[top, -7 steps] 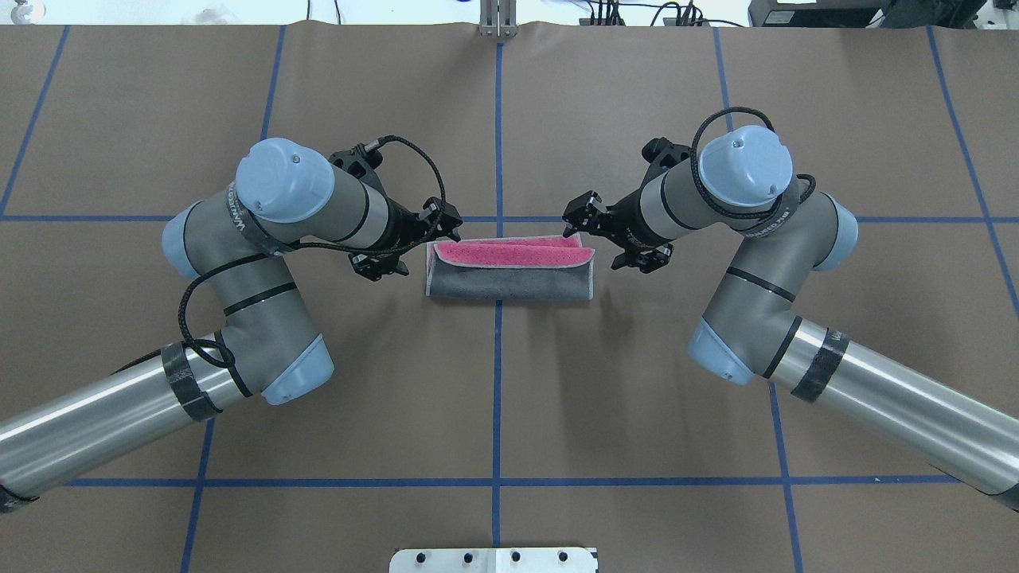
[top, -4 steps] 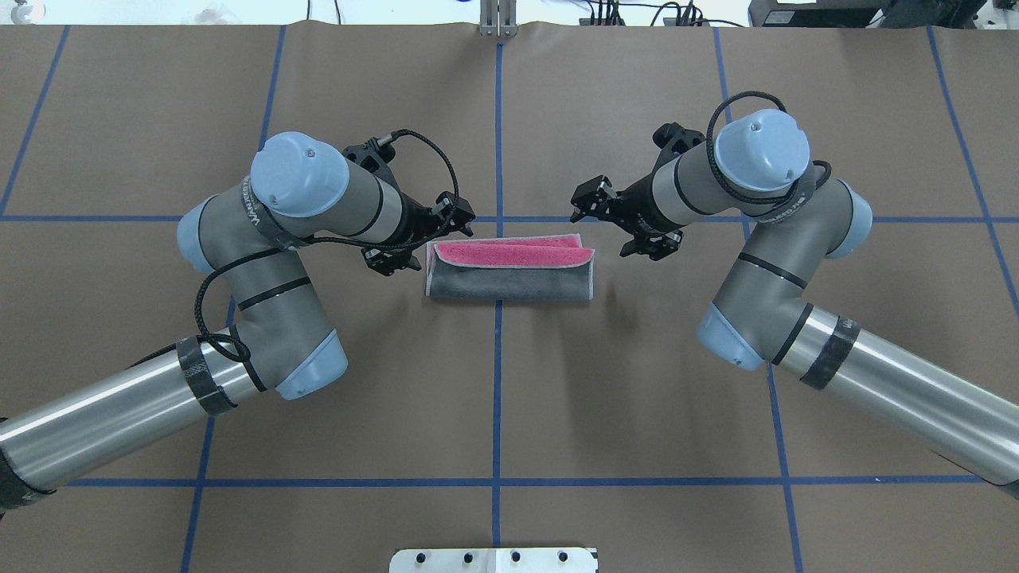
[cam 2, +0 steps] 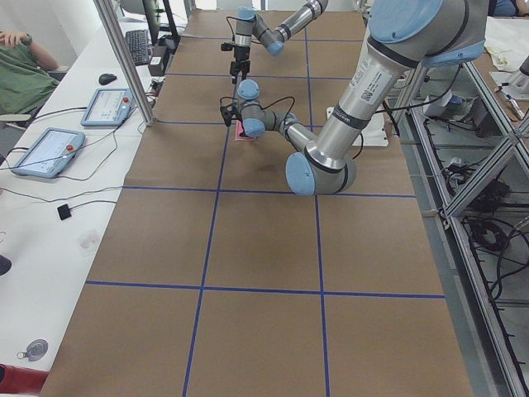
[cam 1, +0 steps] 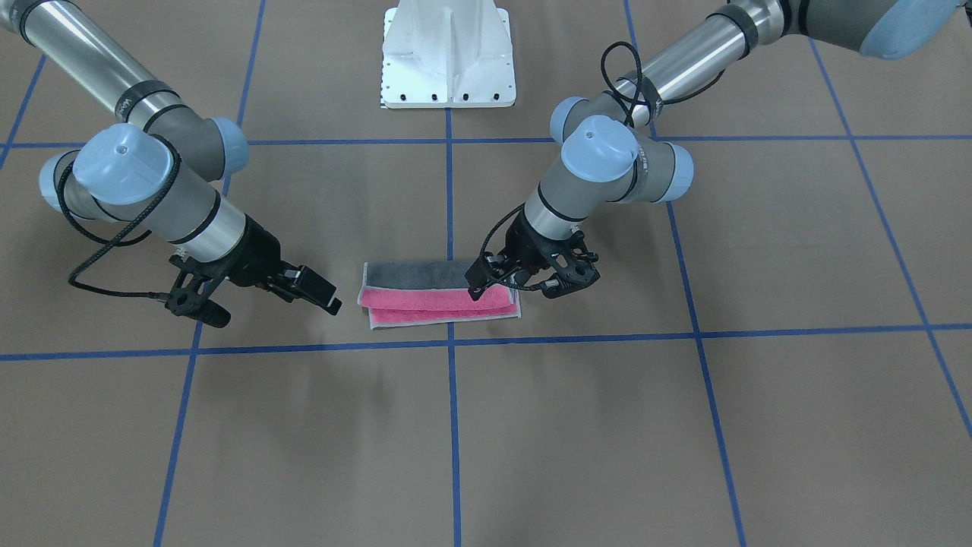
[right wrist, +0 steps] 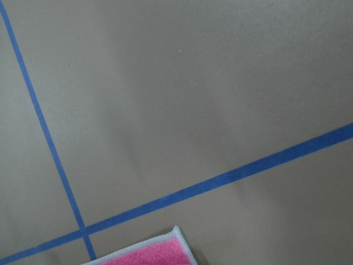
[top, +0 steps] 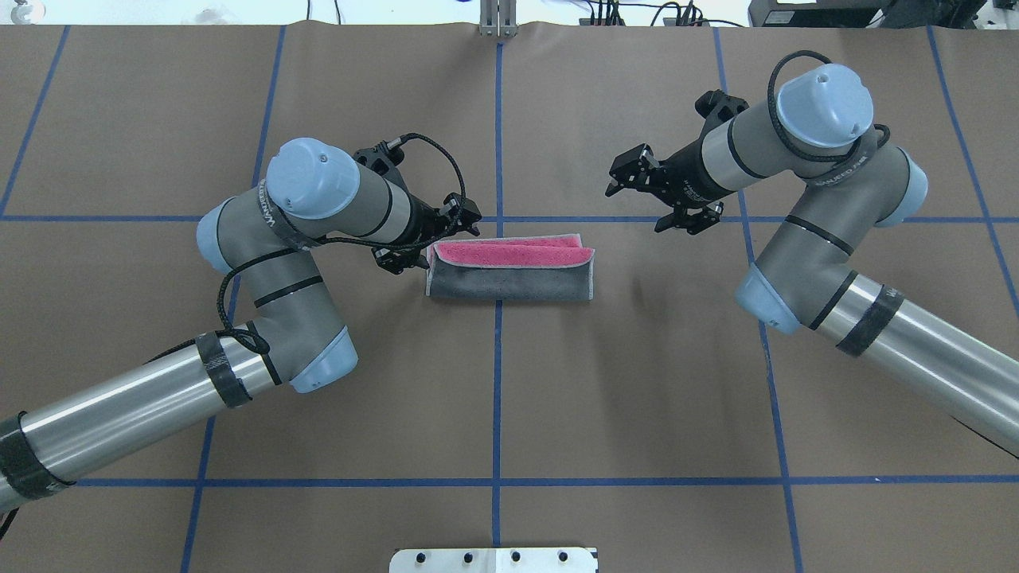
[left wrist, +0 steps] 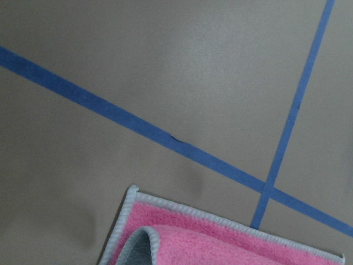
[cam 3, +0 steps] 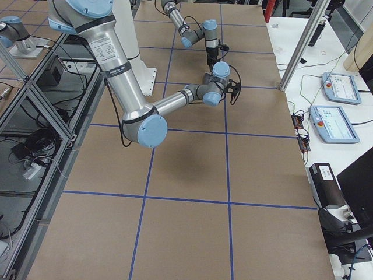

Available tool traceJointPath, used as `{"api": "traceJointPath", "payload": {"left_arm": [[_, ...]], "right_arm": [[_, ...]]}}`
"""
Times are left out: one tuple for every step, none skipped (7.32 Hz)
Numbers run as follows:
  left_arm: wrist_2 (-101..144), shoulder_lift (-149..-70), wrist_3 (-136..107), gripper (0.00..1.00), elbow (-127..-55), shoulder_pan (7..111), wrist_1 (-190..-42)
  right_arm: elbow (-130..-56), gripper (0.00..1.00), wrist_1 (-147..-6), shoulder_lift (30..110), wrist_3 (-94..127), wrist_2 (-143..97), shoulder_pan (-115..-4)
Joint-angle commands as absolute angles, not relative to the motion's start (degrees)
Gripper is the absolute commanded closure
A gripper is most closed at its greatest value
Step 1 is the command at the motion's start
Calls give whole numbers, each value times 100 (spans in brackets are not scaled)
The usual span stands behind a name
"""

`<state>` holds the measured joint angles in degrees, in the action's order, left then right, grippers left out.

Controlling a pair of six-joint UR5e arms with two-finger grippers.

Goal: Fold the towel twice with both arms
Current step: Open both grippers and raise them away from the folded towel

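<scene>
In the front-facing view, your left gripper (cam 1: 524, 285) hangs spread wide over one short end of the towel (cam 1: 440, 298), holding nothing. The right gripper (cam 1: 279, 313), equally open and empty, sits apart from the other end.

Overhead, the towel lies folded twice across the centre tape line (top: 498, 382), with a pink strip uncovered along its far edge. Pinch there and you may catch only the top layer, so the fold peels open.

The left wrist view shows the layers curled at that corner. Pulling from one side alone would likely drag the cloth.
</scene>
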<state>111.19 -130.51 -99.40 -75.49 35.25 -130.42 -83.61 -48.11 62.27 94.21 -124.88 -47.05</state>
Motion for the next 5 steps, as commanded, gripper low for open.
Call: {"api": "traceJointPath", "payload": {"left_arm": [[11118,-13218,-9940,0,-7383,3507,-13061],[11118,-13236,-9949,0,-7365,3489,-13061],[11118,-13245,-9949,0,-7365,3437,-13061],[11118,-13245,-9949,0,-7339,3428,-13061],[11118,-13245,-9949,0,-7295,3428,-13069]], "right_arm": [[-8350,0,-4816,6310,9212,-12673,-4912],[-8358,0,-4808,6345,9211,-12778,-4965],[-8358,0,-4799,6372,9211,-12779,-4966],[-8358,0,-4799,6389,9211,-12779,-4966],[-8358,0,-4799,6398,9211,-12779,-4966]]}}
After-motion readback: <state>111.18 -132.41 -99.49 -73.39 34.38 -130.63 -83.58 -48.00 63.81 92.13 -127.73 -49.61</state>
